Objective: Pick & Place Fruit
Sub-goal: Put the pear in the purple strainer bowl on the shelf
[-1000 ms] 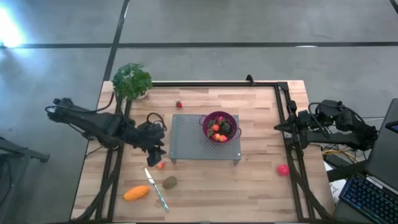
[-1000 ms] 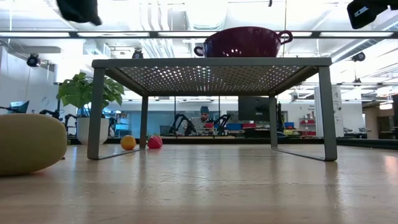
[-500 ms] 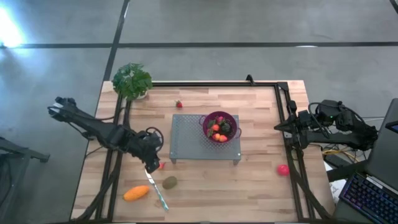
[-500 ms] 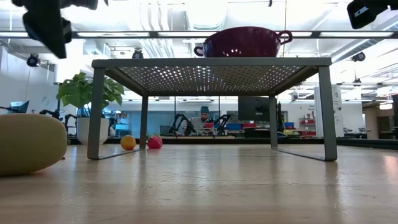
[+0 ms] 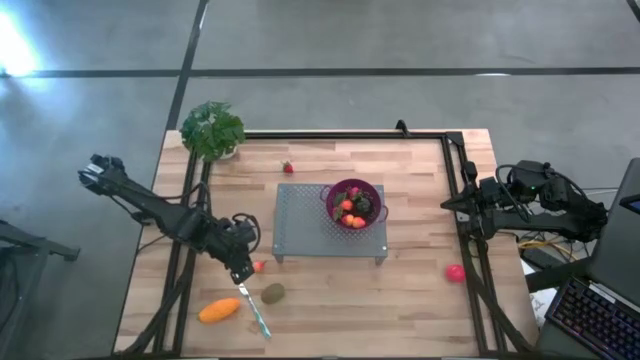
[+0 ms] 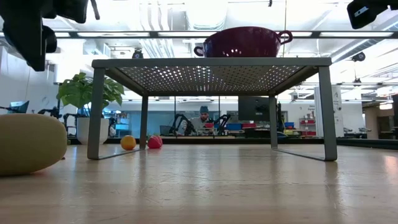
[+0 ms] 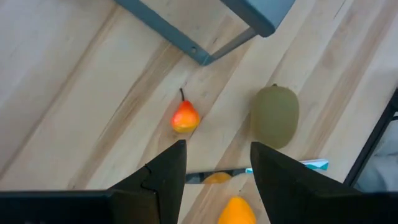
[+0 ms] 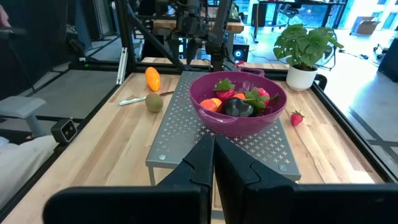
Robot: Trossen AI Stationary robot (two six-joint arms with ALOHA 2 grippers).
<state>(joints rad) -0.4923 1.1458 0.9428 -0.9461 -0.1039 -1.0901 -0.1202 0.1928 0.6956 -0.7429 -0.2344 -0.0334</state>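
Note:
A small red-orange fruit (image 7: 185,117) lies on the wooden table just off the near left leg of the grey rack (image 5: 300,235). My left gripper (image 5: 243,272) hangs open above it, pointing steeply down and touching nothing; its fingers (image 7: 168,168) frame the fruit from the near side. A brown-green oval fruit (image 7: 274,116), an elongated orange one (image 5: 219,310) and a knife (image 5: 255,310) lie close by. A purple bowl (image 5: 354,203) holding several fruit pieces stands on the rack. My right gripper (image 8: 213,163) waits shut at the table's right edge.
A strawberry (image 5: 288,167) lies beyond the rack, and a pink-red ball (image 5: 455,272) lies at the near right. A potted plant (image 5: 212,130) stands at the far left corner. A black frame runs along the table's edges. People and other arms show in the room behind.
My left gripper has come down and toward the table's near edge, away from the rack's left side to a spot above the small red-orange fruit. Its wrist has rolled on the way. Its fingers have kept the same gap. No fruit has moved.

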